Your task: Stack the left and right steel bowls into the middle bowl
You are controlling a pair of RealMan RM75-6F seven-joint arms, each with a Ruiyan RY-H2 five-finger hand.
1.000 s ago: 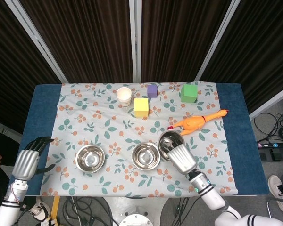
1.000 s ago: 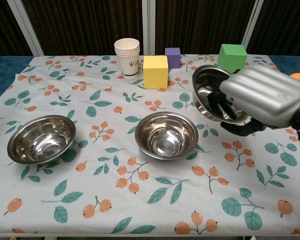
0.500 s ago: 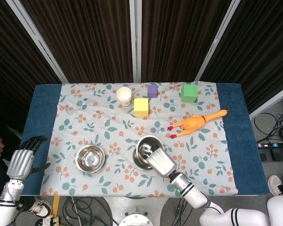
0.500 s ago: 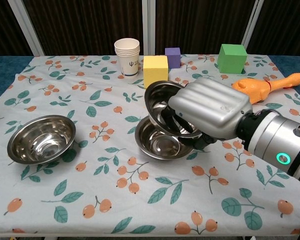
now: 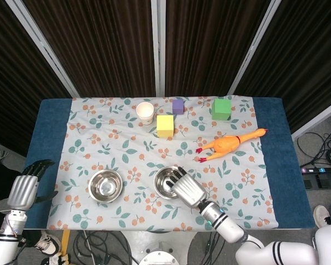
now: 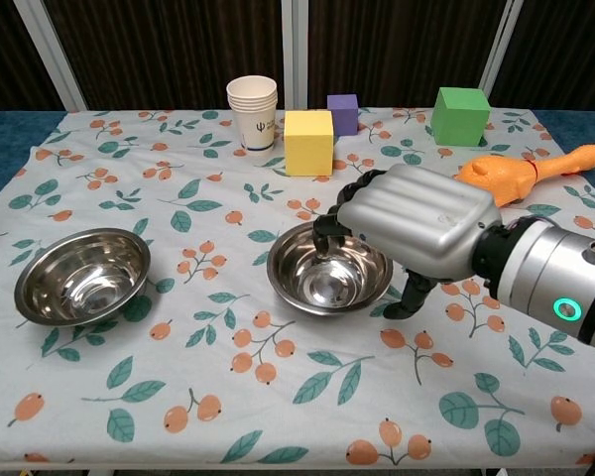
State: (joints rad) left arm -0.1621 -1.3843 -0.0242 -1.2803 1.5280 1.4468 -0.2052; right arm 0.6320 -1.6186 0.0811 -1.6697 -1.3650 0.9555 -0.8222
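Back half of floral tablecloth: clutter only.
Stacked paper cups at left, yellow cube just beside them, purple cube behind it, green cube further right, rubber chicken lying near right edge.

Dark curtains behind — blue table, floral cloth; cables on floor.

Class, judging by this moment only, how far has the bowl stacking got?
Done: the right bowl appears nested in the middle bowl. In hand: nothing clearly; the right hand hovers at that stack, fingers spread over its rim. Left: the left bowl sits alone, and the left hand waits open off the table's edge.
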